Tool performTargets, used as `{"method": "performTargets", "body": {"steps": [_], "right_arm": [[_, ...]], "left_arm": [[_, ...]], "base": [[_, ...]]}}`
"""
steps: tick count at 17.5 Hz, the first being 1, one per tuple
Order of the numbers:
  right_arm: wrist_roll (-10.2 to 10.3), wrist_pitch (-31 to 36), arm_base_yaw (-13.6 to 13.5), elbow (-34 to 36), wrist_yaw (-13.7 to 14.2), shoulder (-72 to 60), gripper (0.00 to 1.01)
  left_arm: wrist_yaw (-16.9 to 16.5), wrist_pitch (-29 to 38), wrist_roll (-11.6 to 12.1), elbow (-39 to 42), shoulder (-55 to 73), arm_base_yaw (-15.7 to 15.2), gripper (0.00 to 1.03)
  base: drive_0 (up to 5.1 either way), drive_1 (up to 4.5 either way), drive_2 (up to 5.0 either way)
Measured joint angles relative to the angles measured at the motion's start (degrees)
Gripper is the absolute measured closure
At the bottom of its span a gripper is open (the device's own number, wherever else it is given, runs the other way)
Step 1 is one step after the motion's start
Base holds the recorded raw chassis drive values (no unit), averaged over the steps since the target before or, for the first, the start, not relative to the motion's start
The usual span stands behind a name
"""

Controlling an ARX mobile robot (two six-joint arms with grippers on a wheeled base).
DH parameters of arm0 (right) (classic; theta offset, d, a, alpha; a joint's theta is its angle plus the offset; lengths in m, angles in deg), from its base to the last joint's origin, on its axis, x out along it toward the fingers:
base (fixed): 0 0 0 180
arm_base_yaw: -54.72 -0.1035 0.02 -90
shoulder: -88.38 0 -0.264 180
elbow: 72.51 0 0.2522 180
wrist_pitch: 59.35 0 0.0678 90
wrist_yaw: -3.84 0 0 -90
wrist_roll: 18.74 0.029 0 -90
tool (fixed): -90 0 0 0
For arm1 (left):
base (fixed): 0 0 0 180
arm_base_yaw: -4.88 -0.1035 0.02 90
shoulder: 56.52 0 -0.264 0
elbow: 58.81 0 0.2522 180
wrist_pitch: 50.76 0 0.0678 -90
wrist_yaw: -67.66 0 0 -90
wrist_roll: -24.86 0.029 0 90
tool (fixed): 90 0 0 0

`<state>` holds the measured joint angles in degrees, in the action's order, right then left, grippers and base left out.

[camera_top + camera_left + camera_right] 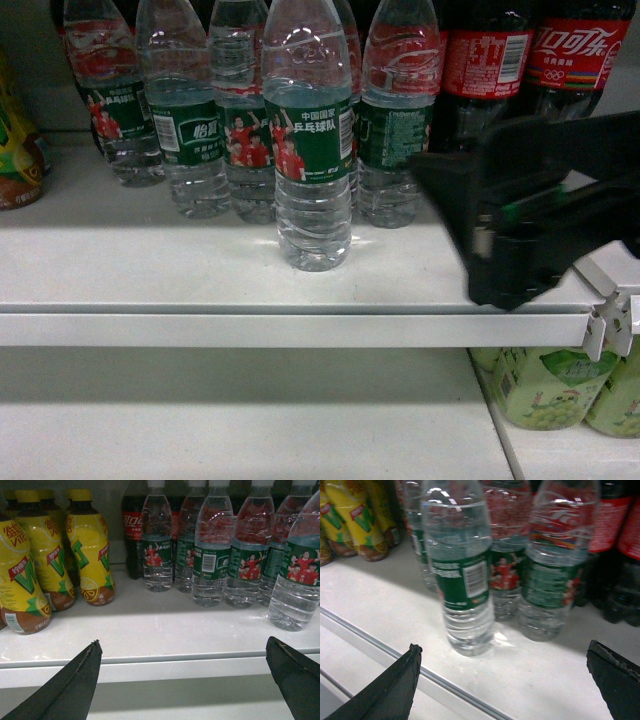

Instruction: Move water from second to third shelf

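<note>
I saw the water bottle (312, 140) standing upright on the white shelf (150, 270), forward of the row of matching water bottles (200, 120) and closest to the shelf's front lip. Nothing touched it. My right hand (520, 215) hung at its 3 o'clock, near but apart; through the right wrist camera its two dark fingertips (395, 682) stood wide, released, with the bottle (462, 575) beyond the gap, toward the left finger. My left hand (182, 672) was likewise released, its fingertips (80, 680) spread below the shelf edge, and it did not show in the head view. Cola bottles (520, 60) stood at the row's 3 o'clock end, yellow tea bottles (55, 555) at its 9 o'clock. Pale green bottles (545, 385) sat on the shelf below.
</note>
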<state>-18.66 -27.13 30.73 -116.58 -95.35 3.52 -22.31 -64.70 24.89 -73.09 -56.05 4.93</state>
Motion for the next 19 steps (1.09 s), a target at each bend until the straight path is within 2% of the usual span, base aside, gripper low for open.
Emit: {"method": "performTargets", "body": {"steps": [1, 3, 5, 10, 12, 16, 19], "right_arm": [[0.15, 0.0, -2.69, -1.46, 0.07, -1.73, 0.03], [0.52, -0.87, -5.77, -3.74, 0.63, -4.0, 0.03], [1.49, -1.97, -7.23, -7.06, 2.12, -6.51, 0.03], [5.88, -7.37, -6.75, -16.26, 7.08, -11.52, 0.03], [7.67, -9.55, -6.71, -19.39, 7.41, -12.94, 0.03], [9.14, -10.91, -7.37, -22.25, 7.52, -15.32, 0.03], [9.16, -11.69, -8.39, -24.09, 7.58, -17.29, 0.03]], "left_arm": [[0.0, 0.0, 0.0, 0.0, 0.02, 0.0, 0.05], [-0.02, 0.0, 0.0, 0.0, 0.0, 0.0, 0.05], [0.0, 0.0, 0.0, 0.0, 0.02, 0.0, 0.05], [-0.02, 0.0, 0.0, 0.0, 0.02, 0.0, 0.05], [0.0, 0.0, 0.0, 0.0, 0.0, 0.0, 0.05], [0.0, 0.0, 0.0, 0.0, 0.0, 0.0, 0.05], [0.0, 0.0, 0.0, 0.0, 0.0, 0.0, 0.05]], "base": [[0.0, 0.0, 0.0], [0.0, 0.0, 0.0], [0.0, 0.0, 0.0], [0.0, 0.0, 0.0], [0.0, 0.0, 0.0], [0.0, 0.0, 0.0], [0.0, 0.0, 0.0]]}}
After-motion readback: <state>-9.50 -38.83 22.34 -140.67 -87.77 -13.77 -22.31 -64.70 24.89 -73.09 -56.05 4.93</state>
